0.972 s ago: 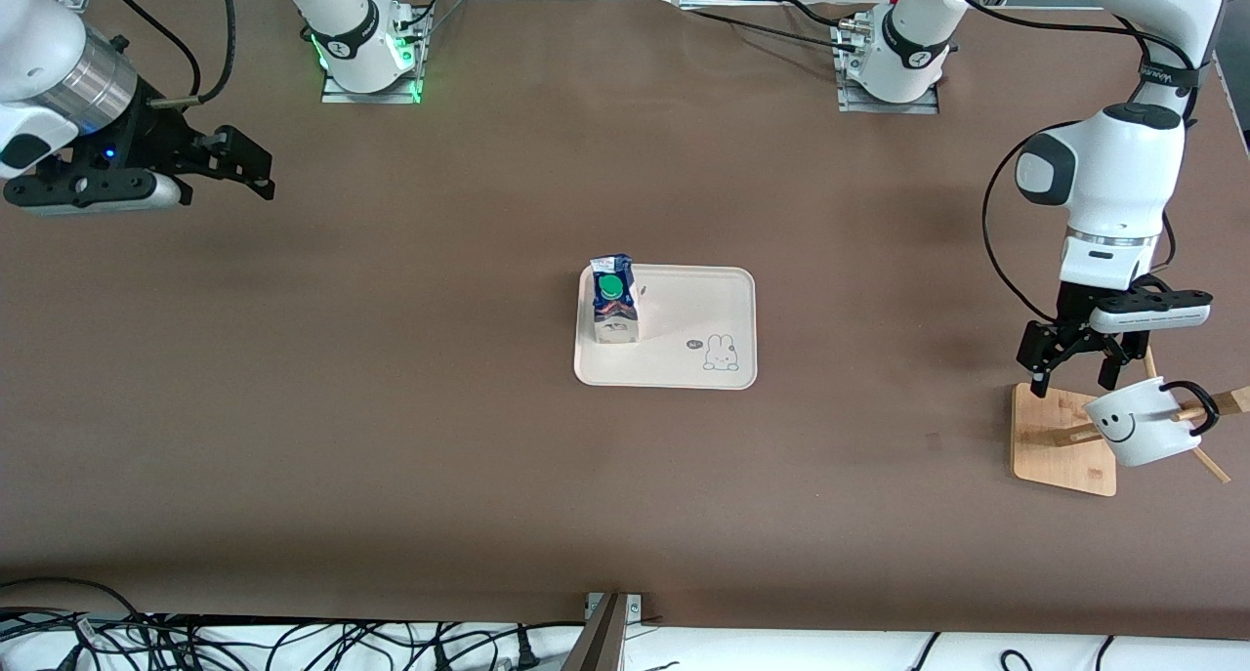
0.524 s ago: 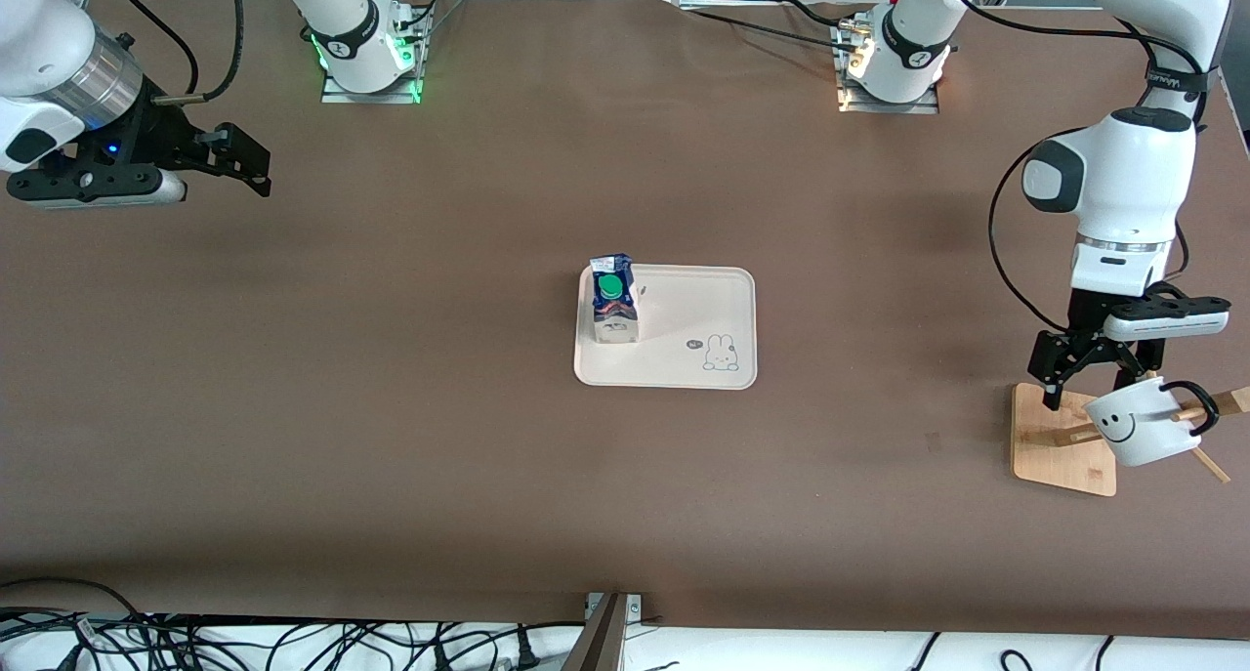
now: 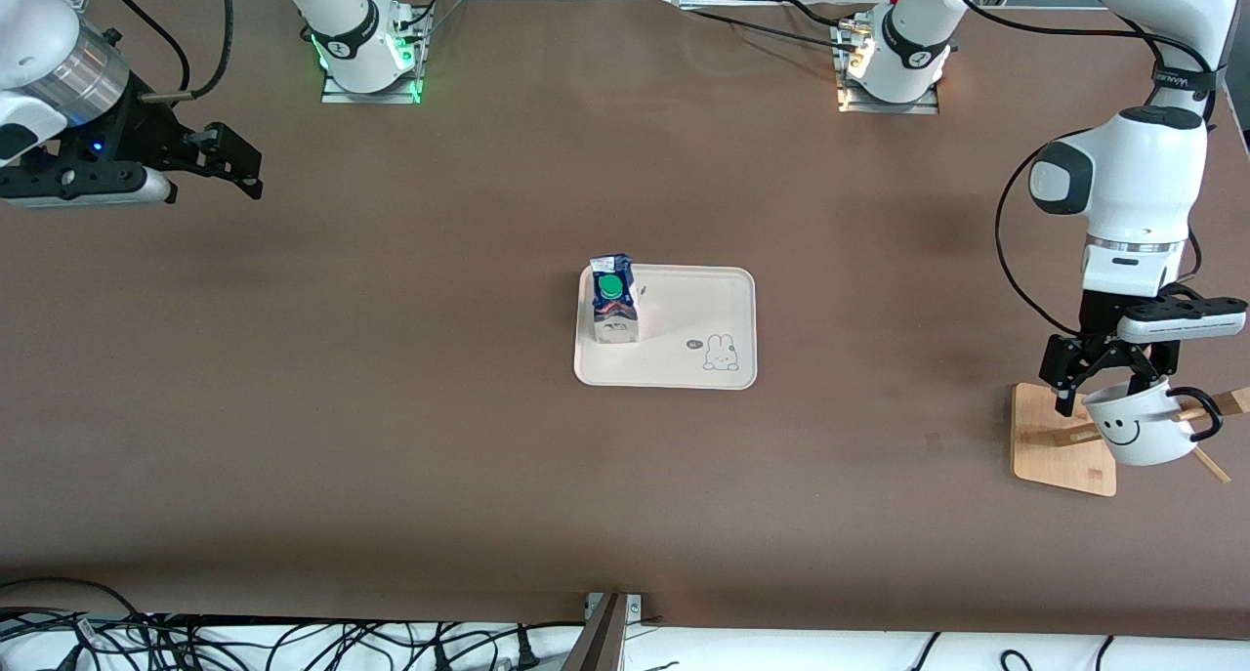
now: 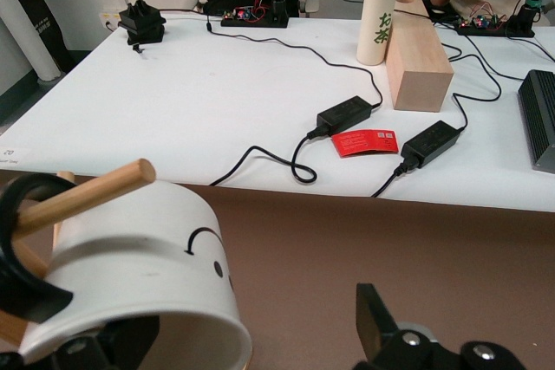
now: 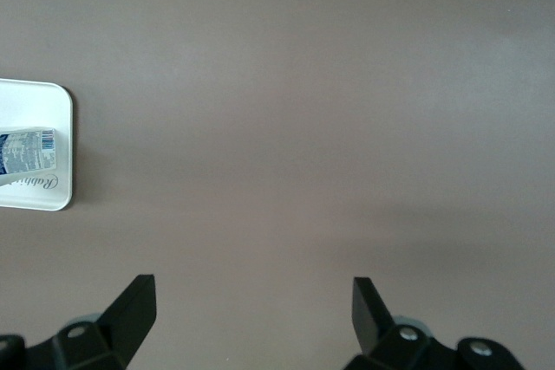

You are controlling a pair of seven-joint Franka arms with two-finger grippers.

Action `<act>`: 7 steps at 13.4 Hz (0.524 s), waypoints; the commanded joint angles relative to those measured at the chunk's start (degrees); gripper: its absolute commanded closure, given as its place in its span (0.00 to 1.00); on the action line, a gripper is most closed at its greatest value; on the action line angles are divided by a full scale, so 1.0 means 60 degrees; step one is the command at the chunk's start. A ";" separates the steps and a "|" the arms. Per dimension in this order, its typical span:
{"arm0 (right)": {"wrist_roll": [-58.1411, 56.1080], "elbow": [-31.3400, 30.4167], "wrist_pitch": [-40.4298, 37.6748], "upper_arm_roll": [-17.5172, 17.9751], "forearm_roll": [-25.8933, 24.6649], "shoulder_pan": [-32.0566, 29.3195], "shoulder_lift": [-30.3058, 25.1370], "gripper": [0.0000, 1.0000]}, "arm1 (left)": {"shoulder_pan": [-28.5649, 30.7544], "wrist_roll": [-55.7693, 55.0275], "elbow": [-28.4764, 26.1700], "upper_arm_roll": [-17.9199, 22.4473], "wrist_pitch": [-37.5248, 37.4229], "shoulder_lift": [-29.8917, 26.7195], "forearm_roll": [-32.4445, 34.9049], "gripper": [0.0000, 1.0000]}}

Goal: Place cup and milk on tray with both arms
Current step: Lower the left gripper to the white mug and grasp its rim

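The milk (image 3: 614, 300) stood on the tray (image 3: 703, 305) mid-table. The left gripper (image 3: 1108, 383), jaws spread, hung at the cup (image 3: 1141, 425) on its wooden rack (image 3: 1060, 448). The right gripper (image 3: 220, 163) waited open over bare table.

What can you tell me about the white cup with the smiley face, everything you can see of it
The cup is a white, ceramic-looking mug with a black smiley face on its side and a black handle. It hangs tilted on a peg of the wooden rack at the left arm's end of the table, the peg passing through the handle. The left hand is right over its rim, fingers open on either side; whether they touch it I cannot tell. It is not on the tray.
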 commanded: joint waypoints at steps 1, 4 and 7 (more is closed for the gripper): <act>0.0002 0.0410 -0.0110 -0.0048 -0.0098 -0.0005 0.0192 0.00 | 0.0021 0.0186 0.0203 0.0088 0.0089 0.0064 -0.0187 0.00; 0.0060 0.0410 -0.0081 -0.0048 -0.0069 0.0010 0.0265 0.00 | 0.0021 0.0186 0.0363 0.0103 0.0089 0.0093 -0.0187 0.00; 0.0046 0.0425 -0.0023 -0.0048 -0.0069 -0.0005 0.0280 0.00 | 0.0021 0.0171 0.0365 0.0176 0.0089 0.0078 -0.0216 0.00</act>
